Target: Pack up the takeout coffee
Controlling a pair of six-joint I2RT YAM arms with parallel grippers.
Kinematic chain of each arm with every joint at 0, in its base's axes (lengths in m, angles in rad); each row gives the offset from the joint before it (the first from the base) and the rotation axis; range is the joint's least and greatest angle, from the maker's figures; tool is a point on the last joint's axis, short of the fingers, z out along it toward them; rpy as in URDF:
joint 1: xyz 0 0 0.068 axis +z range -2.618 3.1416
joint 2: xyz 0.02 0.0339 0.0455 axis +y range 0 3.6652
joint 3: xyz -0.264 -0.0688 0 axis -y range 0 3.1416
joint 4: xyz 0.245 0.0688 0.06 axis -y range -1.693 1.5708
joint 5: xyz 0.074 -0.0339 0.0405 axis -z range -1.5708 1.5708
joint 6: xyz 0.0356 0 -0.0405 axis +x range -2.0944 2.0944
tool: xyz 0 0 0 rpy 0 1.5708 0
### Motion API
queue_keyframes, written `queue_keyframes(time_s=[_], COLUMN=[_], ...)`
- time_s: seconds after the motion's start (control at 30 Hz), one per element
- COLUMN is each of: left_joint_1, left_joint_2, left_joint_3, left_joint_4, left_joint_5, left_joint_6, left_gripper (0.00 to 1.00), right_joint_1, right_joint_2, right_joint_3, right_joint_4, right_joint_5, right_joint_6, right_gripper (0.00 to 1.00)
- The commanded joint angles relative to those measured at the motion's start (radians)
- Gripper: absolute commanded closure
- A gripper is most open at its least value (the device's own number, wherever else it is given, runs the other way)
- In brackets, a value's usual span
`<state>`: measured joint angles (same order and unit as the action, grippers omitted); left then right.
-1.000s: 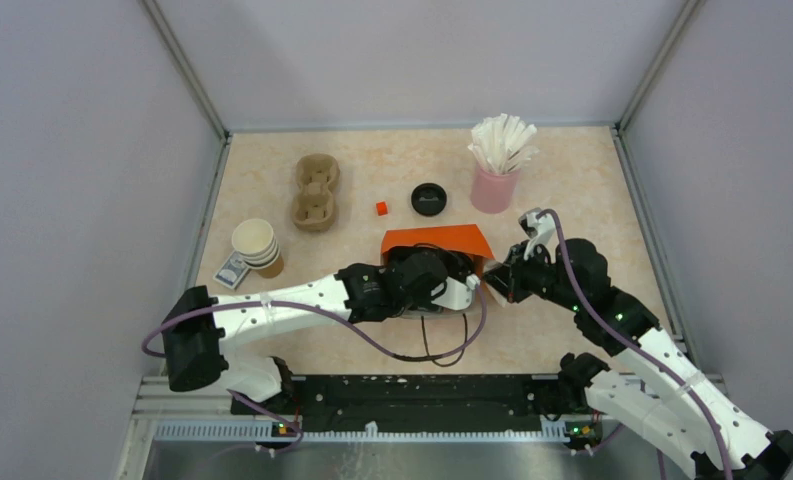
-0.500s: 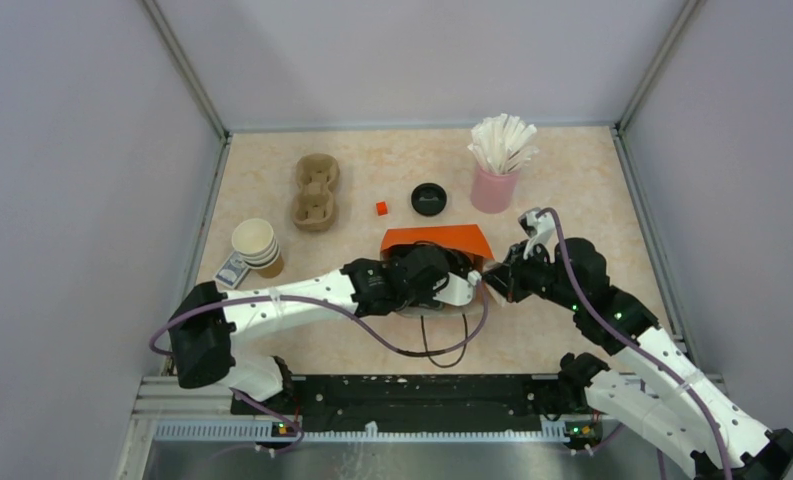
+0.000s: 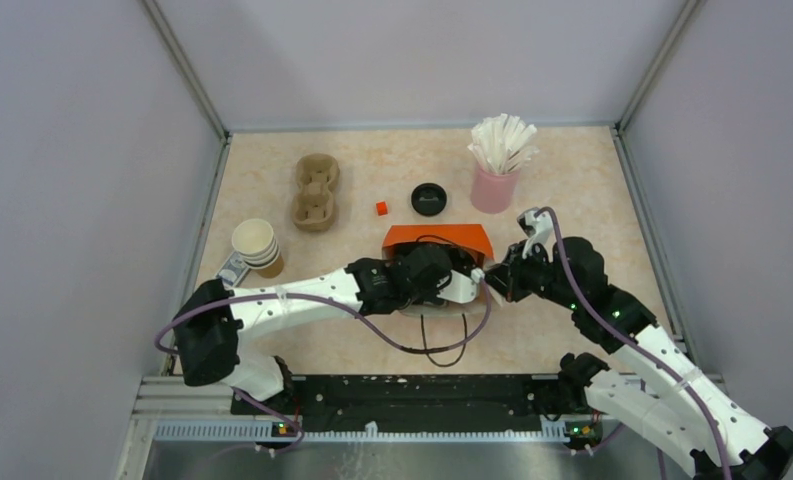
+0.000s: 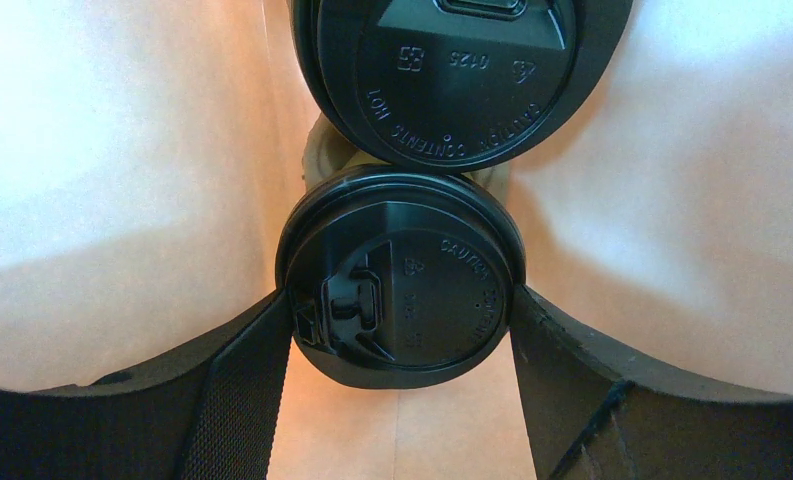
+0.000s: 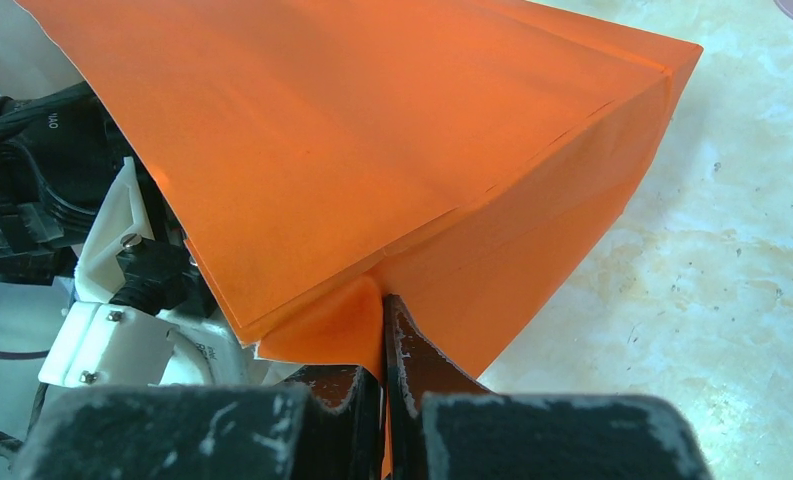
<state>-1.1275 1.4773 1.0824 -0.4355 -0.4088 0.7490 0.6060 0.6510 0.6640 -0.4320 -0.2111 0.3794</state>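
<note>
left claw (image 4: 400,300) gripping takeout coffee (image 4: 402,275), inside bag (image 5: 372,150)

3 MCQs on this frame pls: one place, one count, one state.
1. Where is the left hand?
A) inside the orange bag
B) behind the bag
C) left of the bag, well clear
2. How many black lids show in the left wrist view?
A) one
B) two
C) four
3. What is the right hand doing?
A) hanging open
B) shut on nothing
C) shut, pinching the bag's rim

1 A: bag walls surround its fingers, which flank the takeout coffee.
2 B: a second lid sits just beyond it.
3 C: its fingertips are closed on orange paper.
</note>
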Motion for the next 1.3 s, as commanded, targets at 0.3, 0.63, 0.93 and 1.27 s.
queue_keyframes(time_s=[0.3,0.63,0.93,1.27], left_joint_1=[0.005,0.024,0.031,0.047], left_joint_2=[-0.008,-0.055,-0.054,-0.06], left_joint_3=[-0.02,-0.063,-0.102,-0.131], left_joint_4=[0.059,0.087,0.123,0.147], left_joint_5=[0.031,0.05,0.066,0.08], left_joint_6=[-0.033,-0.044,-0.049,-0.049], left_gripper=[0.49,0.47,0.47,0.45], right_joint_1=[0.008,0.008,0.008,0.008], right_joint_2=[-0.002,0.005,0.005,0.003], right_joint_3=[0.049,0.052,0.051,0.048], right_joint_4=[0.054,0.06,0.059,0.058], right_joint_5=[-0.018,-0.026,-0.033,-0.037], right_joint_6=[0.019,0.016,0.024,0.023], right_gripper=[1.0,1.0,1.0,1.0])
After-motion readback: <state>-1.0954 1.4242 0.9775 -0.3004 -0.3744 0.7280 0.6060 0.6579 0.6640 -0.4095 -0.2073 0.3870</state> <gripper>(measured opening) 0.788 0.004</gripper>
